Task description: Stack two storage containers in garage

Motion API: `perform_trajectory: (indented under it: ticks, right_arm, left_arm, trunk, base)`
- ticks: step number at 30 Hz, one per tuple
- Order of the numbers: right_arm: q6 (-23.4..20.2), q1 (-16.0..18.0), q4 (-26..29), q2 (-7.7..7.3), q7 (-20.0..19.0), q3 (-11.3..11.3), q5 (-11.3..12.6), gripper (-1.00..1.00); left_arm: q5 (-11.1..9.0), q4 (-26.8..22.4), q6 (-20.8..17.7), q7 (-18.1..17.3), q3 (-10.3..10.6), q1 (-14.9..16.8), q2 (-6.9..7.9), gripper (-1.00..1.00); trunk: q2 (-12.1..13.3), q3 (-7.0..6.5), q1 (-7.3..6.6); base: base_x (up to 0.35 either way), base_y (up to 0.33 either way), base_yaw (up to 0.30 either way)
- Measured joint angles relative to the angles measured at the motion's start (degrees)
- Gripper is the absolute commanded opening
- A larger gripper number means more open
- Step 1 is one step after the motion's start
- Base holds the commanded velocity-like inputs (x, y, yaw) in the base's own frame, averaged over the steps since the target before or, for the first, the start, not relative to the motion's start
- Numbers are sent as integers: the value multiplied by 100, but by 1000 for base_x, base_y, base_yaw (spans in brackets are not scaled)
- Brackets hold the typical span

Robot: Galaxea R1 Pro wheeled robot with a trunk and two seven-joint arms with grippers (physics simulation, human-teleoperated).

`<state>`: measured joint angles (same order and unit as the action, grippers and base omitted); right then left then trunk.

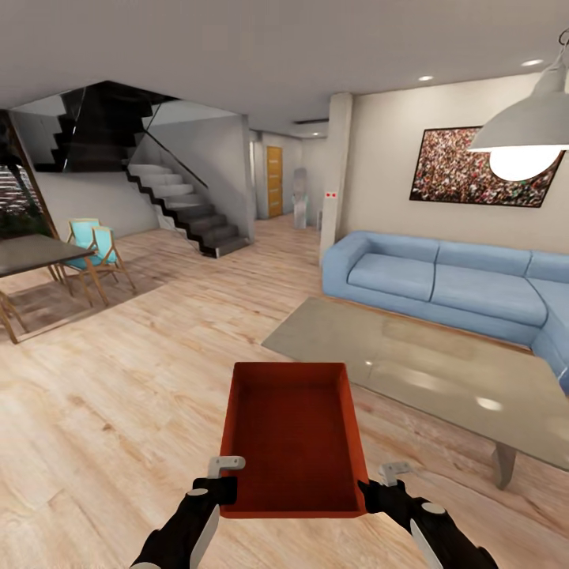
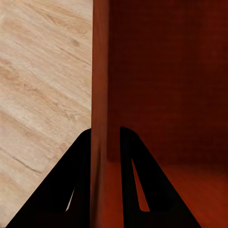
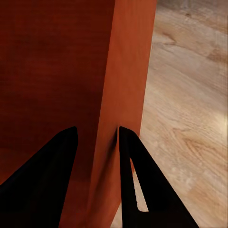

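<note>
One orange-red storage container (image 1: 292,438), lidless and empty, is held up in front of me above the living room's wood-plank floor (image 1: 118,395). My left gripper (image 1: 224,488) is shut on its left wall (image 2: 99,95), one finger inside and one outside. At the opposite side, my right gripper (image 1: 378,496) is shut on the right wall (image 3: 126,71) in the same way. The second container is out of view.
A glass coffee table (image 1: 427,367) stands close at my right, with the blue corner sofa (image 1: 450,280) behind it. A dining table (image 1: 32,253) and turquoise chairs (image 1: 93,245) are at the left. A staircase (image 1: 186,205) and a corridor with an orange door (image 1: 274,182) lie ahead.
</note>
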<state>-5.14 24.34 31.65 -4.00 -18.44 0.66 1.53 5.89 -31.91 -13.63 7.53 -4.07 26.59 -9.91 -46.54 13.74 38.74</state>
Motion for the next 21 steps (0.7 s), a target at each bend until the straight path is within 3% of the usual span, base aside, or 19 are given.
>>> perform_trajectory:
  ticks: [7, 21]
  right_arm:
    - [6, -1, -1, 0, -1, -2, -6, -100]
    - [6, -2, -1, 0, 0, -3, -1, -100]
  left_arm:
    - [1, 0, 1, 0, 0, 0, 0, -100]
    - [-1, 3, 3, 0, -2, 1, -1, -100]
  trunk:
    - [123, -86, -67]
    - [122, -89, -66]
  base:
    - [0, 0, 166]
    - [0, 0, 5]
